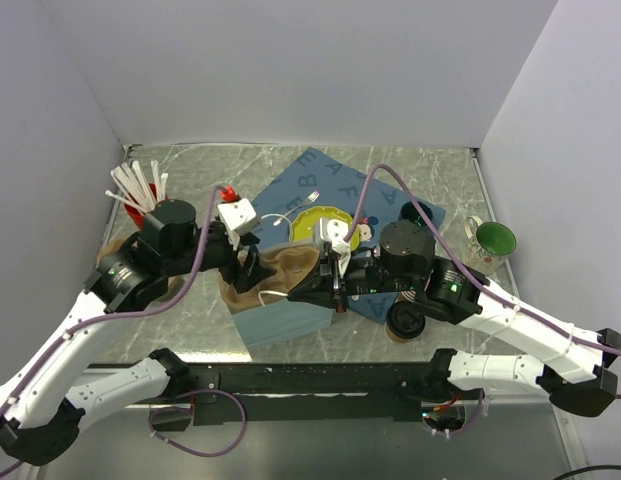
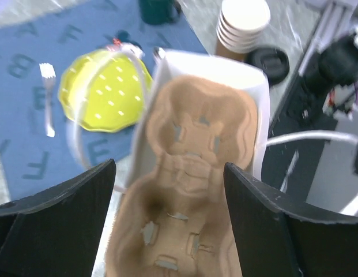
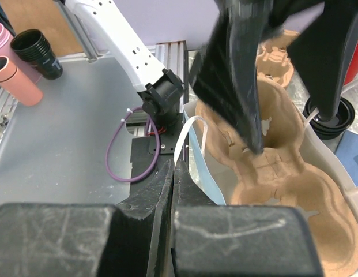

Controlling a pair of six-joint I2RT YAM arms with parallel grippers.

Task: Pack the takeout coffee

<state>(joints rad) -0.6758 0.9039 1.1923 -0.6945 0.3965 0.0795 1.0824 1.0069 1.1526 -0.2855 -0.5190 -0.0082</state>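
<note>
Pulp cup tray (image 2: 190, 173) fills bag (image 2: 225, 66) edge to edge; L jaws open astride it, R jaws closed at rim.

Plain white walls (image 1: 290, 70) enclose a grey marbled tabletop (image 1: 200, 170) under even light.

This is a robot test cell in a lab, not a real café. Plain white walls (image 1: 290, 70) box in a marble-look counter (image 1: 190, 165), and two robot arms (image 1: 530, 330) are bolted to a black metal rail (image 1: 320, 380) on the near side of both claws, with a loose purple cable (image 3: 118, 153) looped ahead of the right claw (image 3: 173, 167). The café things look staged: a blue mat (image 2: 23, 69) printed with letters and a yellow plate (image 2: 104, 92) lie just beyond the left claw (image 2: 169, 170), a stack of paper cups (image 2: 242, 26) stands farther past it, and a red cup of straws (image 1: 140, 190) stands behind it by the wall.
</note>
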